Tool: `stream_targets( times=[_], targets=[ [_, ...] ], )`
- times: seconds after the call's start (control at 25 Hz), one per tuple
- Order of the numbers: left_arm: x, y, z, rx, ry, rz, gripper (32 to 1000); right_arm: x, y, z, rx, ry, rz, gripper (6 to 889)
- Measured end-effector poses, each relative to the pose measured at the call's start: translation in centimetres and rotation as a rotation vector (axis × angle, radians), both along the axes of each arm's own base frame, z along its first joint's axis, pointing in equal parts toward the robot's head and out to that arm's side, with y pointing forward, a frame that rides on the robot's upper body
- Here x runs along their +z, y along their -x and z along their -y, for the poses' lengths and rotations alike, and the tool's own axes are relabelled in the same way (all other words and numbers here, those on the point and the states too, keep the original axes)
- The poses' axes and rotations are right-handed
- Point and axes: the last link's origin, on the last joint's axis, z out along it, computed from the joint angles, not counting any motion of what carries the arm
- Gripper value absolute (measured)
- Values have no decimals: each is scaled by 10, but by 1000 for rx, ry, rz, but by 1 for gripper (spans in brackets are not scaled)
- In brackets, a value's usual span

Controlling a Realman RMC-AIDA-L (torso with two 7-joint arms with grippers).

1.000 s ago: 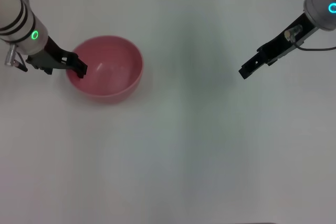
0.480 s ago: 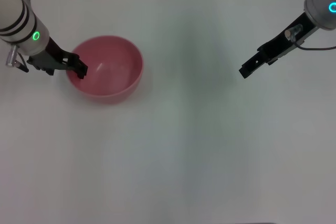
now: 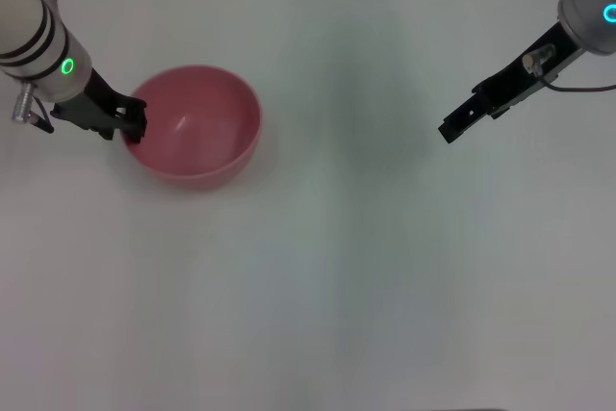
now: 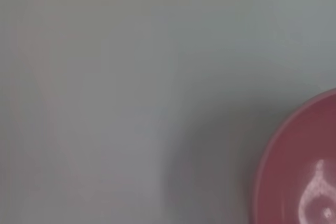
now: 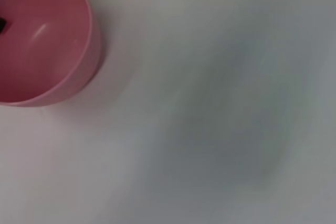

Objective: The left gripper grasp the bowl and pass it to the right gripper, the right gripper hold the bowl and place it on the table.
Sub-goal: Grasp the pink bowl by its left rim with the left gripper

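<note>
The pink bowl [image 3: 197,127] stands upright on the white table [image 3: 318,267] at the left. My left gripper [image 3: 135,124], on the green-ringed arm, is at the bowl's left rim, with its fingers still closing around the wall there. The left wrist view holds only an arc of the bowl [image 4: 304,171]. In the right wrist view the bowl [image 5: 44,40] is cut off at the left edge, with a dark bit of the left gripper [image 5: 2,24] at its rim. My right gripper [image 3: 450,130], on the cyan-ringed arm, hangs above the table far to the bowl's right, with nothing near it.
The table's back edge runs along the top of the head view, with a wall panel behind it. A thin dark cable [image 3: 577,89] trails off the right arm. A wide stretch of bare tabletop lies between the two grippers and in front of them.
The left gripper's finger that reached over into the bowl has pulled in to the rim, but the fingers have not yet shut on the wall. Bowl and right arm have stayed put.
</note>
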Motion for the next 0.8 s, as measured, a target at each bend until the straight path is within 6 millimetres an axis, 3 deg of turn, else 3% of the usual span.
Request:
stream_targets(
  times=[0.4,0.6,0.8],
  targets=[
    [0,0,0,0,-1,0,138,1,0,0,0,-1,1,853],
    [0,0,0,1,0,0,60,1,0,0,0,-1,1,854],
    [0,0,0,2,2,1,59,1,0,0,0,-1,1,854]
  ],
)
